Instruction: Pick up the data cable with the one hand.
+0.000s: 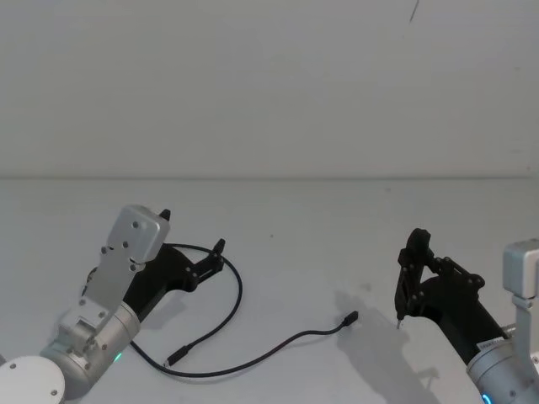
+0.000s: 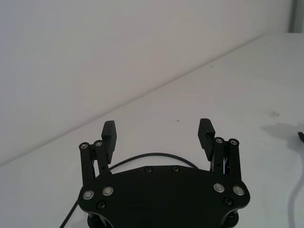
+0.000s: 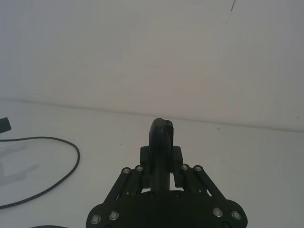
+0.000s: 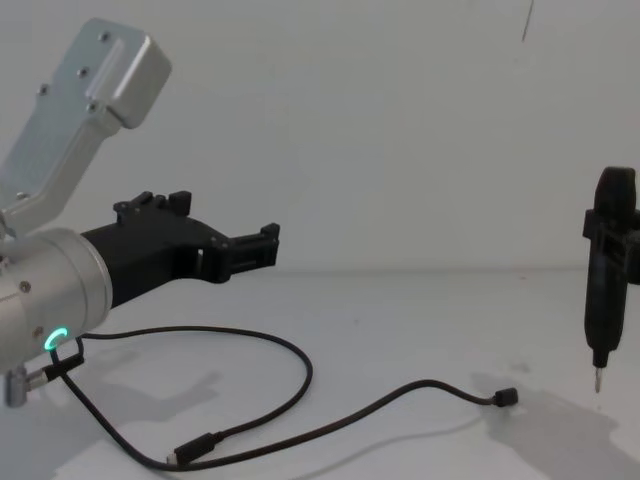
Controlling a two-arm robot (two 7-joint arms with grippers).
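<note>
Approach step: left gripper (image 1: 194, 231) hovering lower left, jaws spread, over cable (image 1: 241, 290) loop. Next needing descent onto cord, then closing. Right gripper (image 1: 413, 269) idling lower right, pinching stick (image 4: 603, 280).

The left end effector (image 2: 157, 130) is black angular plastic: two ribbed pads (image 2: 205, 129) on paired links (image 2: 90, 164), pinned with silver screws (image 2: 108, 191) to a rounded base plate (image 2: 161, 197). Behind it is a thick silver left wrist (image 4: 50, 285) with a green glowing ring (image 4: 55, 338), and above that a grey boxy bracket (image 4: 85, 105) dotted with small screws. The right end effector (image 3: 161, 130) has the same black linked build, on a silver right wrist (image 1: 505, 370) with a bluish light (image 1: 488, 396) and a small white label (image 1: 491, 343).
</note>
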